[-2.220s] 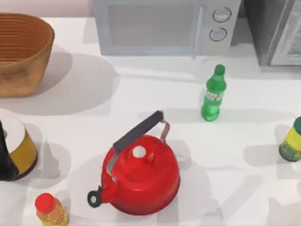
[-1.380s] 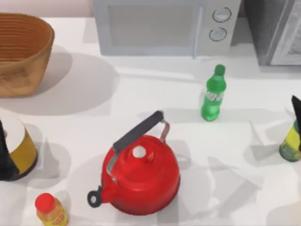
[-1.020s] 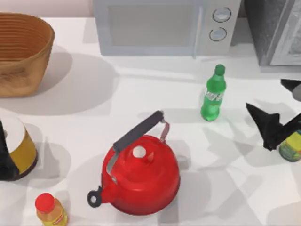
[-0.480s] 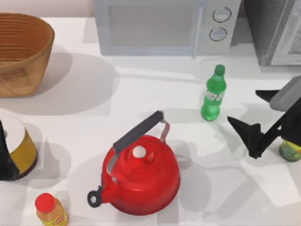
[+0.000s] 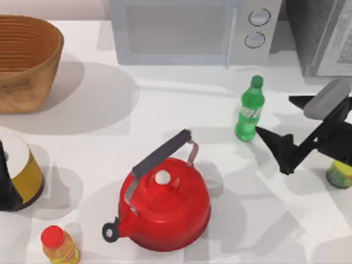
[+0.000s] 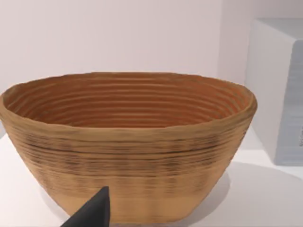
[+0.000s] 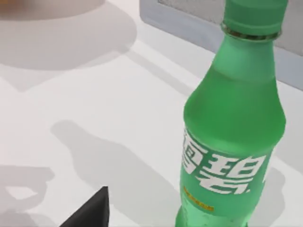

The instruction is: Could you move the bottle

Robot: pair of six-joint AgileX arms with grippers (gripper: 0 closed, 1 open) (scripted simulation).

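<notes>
The bottle [image 5: 250,110] is slim, green and translucent, with a green cap and a pale label band. It stands upright in front of the microwave's right end. My right gripper [image 5: 273,114] is open just to its right, one finger low near the bottle's base and the other farther back; nothing is between them. The right wrist view has the bottle [image 7: 232,137] close up, with one dark fingertip [image 7: 92,212] apart from it. My left arm [image 5: 5,184] is parked at the table's left edge, and its fingertip [image 6: 93,212] points at the basket [image 6: 128,142].
A red kettle [image 5: 165,206] sits front centre. A woven basket [image 5: 27,60] is back left and a microwave [image 5: 192,30] at the back. A yellow can [image 5: 25,173] and an orange bottle [image 5: 58,245] are at the left. A yellow-labelled bottle [image 5: 341,173] stands under my right arm.
My right arm came in from the right edge and moved left, up to the green bottle, with its gripper open. The bottle and the left arm have not moved.
</notes>
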